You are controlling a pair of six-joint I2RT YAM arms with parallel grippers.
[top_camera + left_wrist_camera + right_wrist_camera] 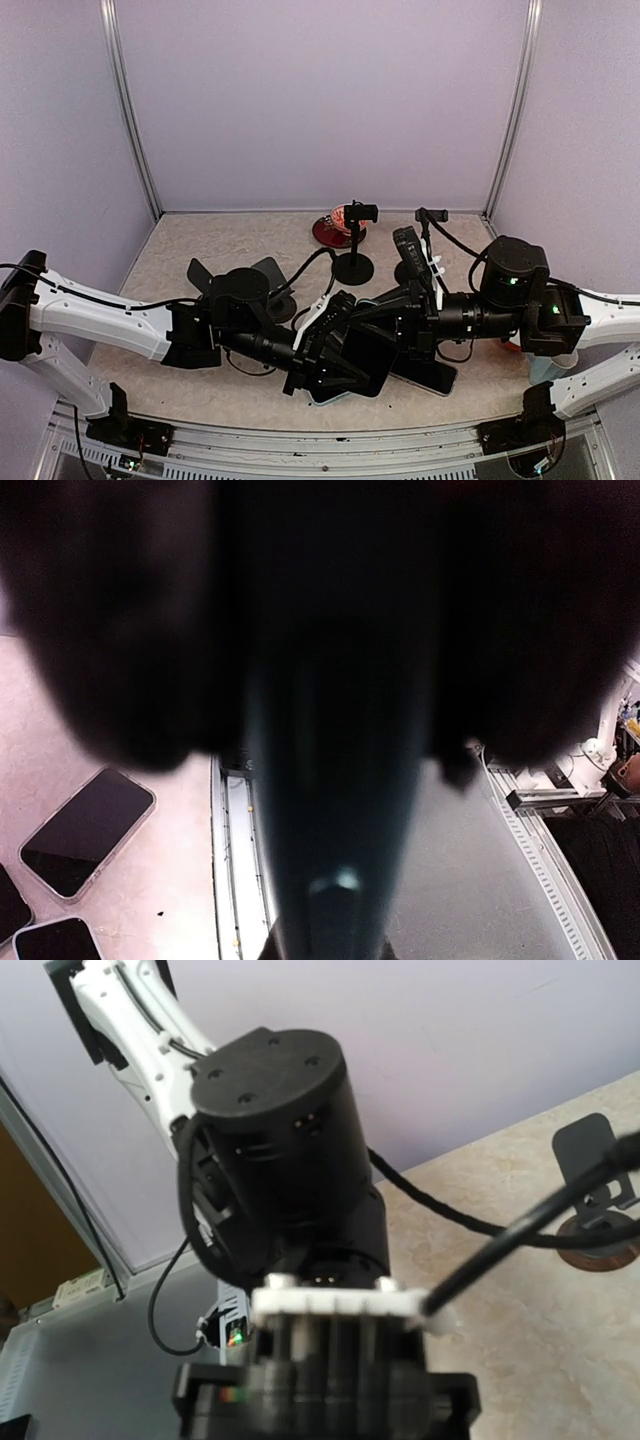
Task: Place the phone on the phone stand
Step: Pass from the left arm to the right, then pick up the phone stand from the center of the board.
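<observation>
beige table (230, 235) | phone (370, 360) clamped in left tool (335, 370) | right tool (385, 318) beside it, cannot tell grip

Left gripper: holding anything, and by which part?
The left gripper grips a dark phone by one edge, seemingly; the wrist view is too blurred to confirm exactly where.

Nothing readable is showing in any view: no text, label, brand, number or sign. The phones (85, 830) are lying near the front edge of the table (160, 880) with dark screens, displaying nothing.
</observation>
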